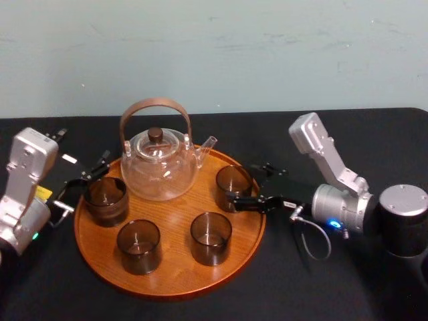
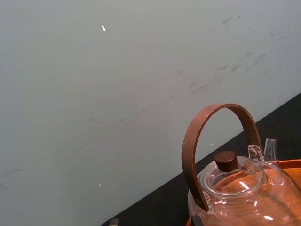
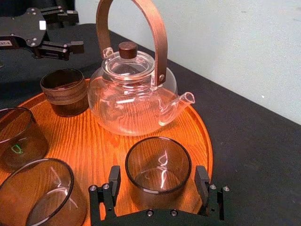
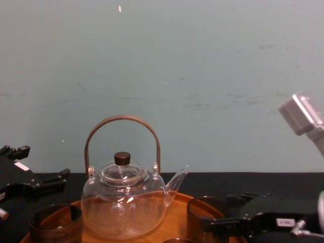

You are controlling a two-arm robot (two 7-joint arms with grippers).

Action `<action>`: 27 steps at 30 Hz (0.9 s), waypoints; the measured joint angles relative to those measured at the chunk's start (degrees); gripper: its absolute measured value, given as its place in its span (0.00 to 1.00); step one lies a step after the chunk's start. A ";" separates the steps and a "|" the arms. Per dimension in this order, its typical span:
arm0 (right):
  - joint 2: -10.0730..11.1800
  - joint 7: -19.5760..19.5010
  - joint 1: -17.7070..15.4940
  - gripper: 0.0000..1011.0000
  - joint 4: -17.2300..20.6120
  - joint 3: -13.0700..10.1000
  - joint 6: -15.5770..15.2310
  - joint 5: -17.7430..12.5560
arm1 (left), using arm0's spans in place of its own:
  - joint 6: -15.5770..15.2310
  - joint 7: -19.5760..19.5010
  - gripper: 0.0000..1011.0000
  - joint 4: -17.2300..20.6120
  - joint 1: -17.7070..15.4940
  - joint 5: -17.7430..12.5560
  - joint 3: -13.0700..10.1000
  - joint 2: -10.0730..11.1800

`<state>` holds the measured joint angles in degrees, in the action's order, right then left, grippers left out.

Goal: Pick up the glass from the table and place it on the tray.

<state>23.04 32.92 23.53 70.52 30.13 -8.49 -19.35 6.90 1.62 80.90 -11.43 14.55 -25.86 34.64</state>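
The round wooden tray (image 1: 175,279) lies on the black table (image 1: 348,287). A dark glass (image 1: 233,186) stands on the tray's right side, by the teapot's spout. My right gripper (image 1: 242,182) is open around this glass. In the right wrist view the glass (image 3: 158,165) sits between the two fingers (image 3: 114,181) with a small gap on each side. My left gripper (image 1: 83,182) is open at the tray's left rim, just behind another glass (image 1: 106,199). The left gripper (image 3: 75,29) also appears far off in the right wrist view.
A clear glass teapot (image 1: 159,164) with a brown hoop handle stands at the back of the tray. Two more dark glasses (image 1: 139,245) (image 1: 210,237) stand at the tray's front. A pale wall rises behind the table.
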 joint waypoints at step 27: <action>11.60 -5.04 -15.06 0.99 18.98 -10.83 2.57 -8.12 | 0.00 0.00 0.99 0.00 0.00 0.00 0.00 0.00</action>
<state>34.64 27.88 8.48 89.49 19.30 -5.92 -27.47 6.90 1.62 80.90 -11.43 14.55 -25.86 34.65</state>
